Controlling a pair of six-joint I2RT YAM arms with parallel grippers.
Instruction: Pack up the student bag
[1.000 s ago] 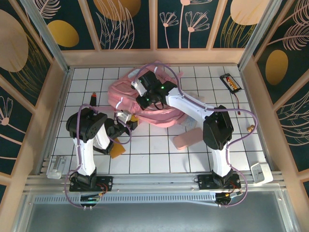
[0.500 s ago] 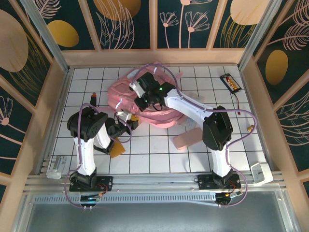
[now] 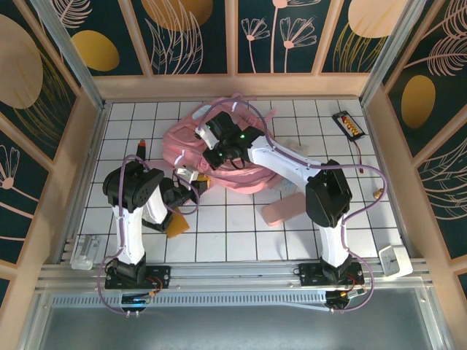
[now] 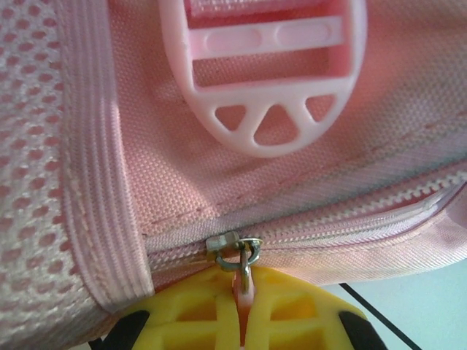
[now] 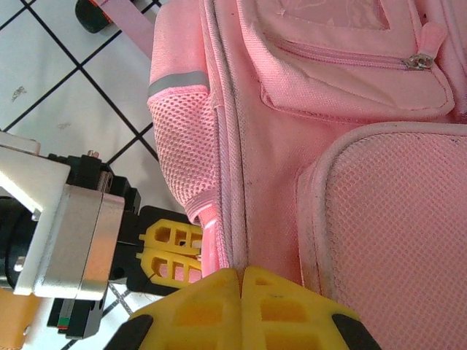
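The student bag is a large pink backpack lying in the middle of the tiled table. My left gripper is at its near-left edge. In the left wrist view its yellow fingers are shut on the metal zipper pull, just below the slider. My right gripper reaches over the bag from the right. Its yellow fingers are shut, pinching a seam of the student bag. The left gripper's fingers sit right beside them.
A small flat pink case lies near the right arm, and an orange piece near the left arm. A red-and-black item lies at the left, and a black tray at the back right. White objects rest at the front corners.
My left gripper has closed on the zipper pull. The right arm has shifted slightly over the bag.
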